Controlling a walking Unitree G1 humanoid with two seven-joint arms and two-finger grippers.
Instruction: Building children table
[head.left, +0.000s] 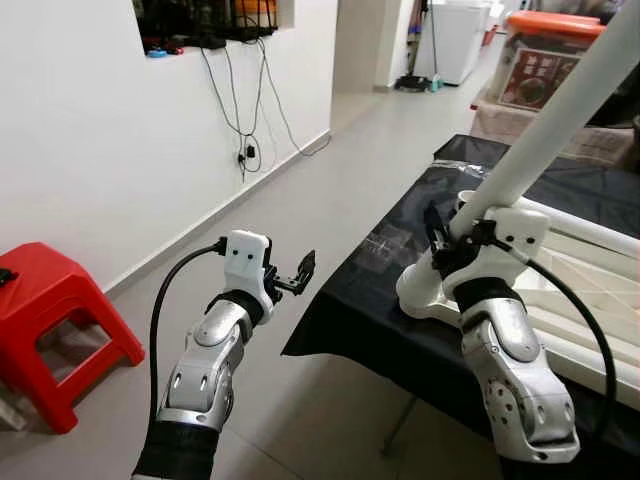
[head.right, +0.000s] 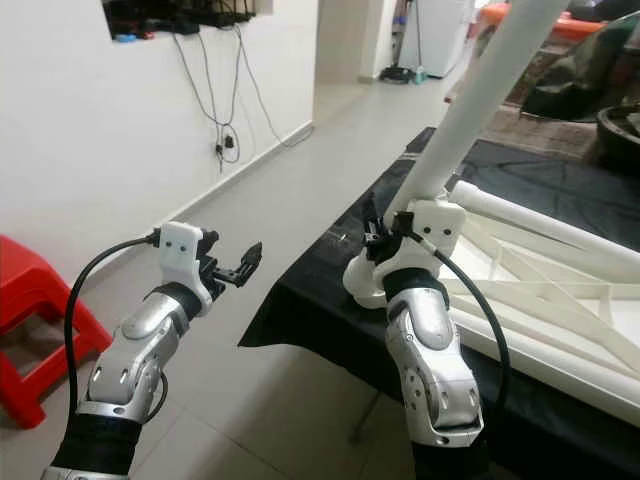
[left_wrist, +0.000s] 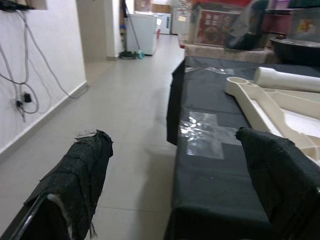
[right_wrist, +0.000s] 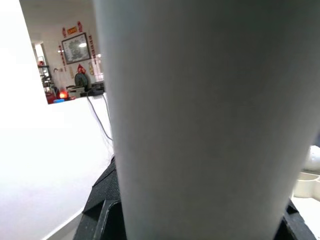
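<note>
From where I stand, the right pincer (head.left: 452, 238) grips a long white table leg (head.left: 560, 110) near its lower end, the leg tilted and its foot held just over the round corner socket (head.left: 425, 290) of the white tabletop frame (head.left: 585, 290). The frame lies upside down on the black-covered worktop (head.left: 370, 280), its socket close to the worktop's near left corner. The left pincer (head.left: 300, 272) hangs wide open over the floor, just off the worktop's left edge. To do this well, I'd say the leg should be brought upright and centred over the socket before pressing. The open pincer could steady the frame, since a skewed push may slide it off the edge.
</note>
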